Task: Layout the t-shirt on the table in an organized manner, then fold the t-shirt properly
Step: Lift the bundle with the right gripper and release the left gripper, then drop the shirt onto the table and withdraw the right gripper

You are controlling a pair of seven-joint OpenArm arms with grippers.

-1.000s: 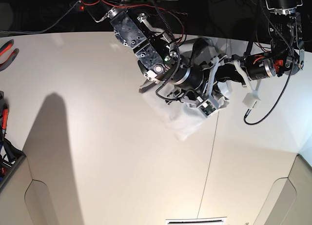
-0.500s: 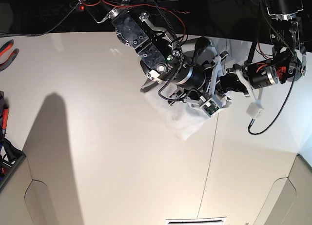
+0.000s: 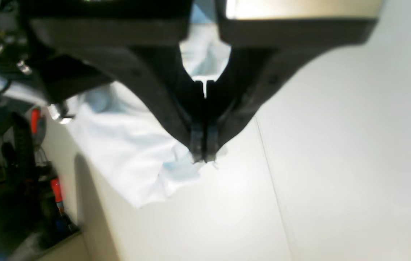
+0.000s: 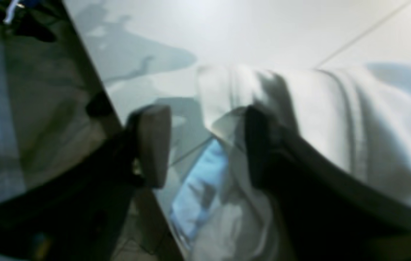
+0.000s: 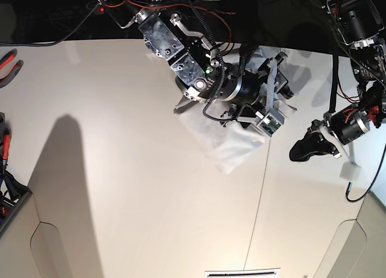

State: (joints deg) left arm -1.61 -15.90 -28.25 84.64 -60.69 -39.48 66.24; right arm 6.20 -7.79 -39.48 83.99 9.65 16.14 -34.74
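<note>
Crumpled white t-shirt lies bunched on the off-white surface, beside its dark seam. Right end effector stands open over the cloth; left end effector is closed, empty, apart from the shirt.

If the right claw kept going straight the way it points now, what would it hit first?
Most likely the t-shirt. The right claw is open, and in its wrist view the white cloth lies bunched directly ahead, one finger already at a fold. The table lies beyond. Blur makes depth uncertain.
</note>
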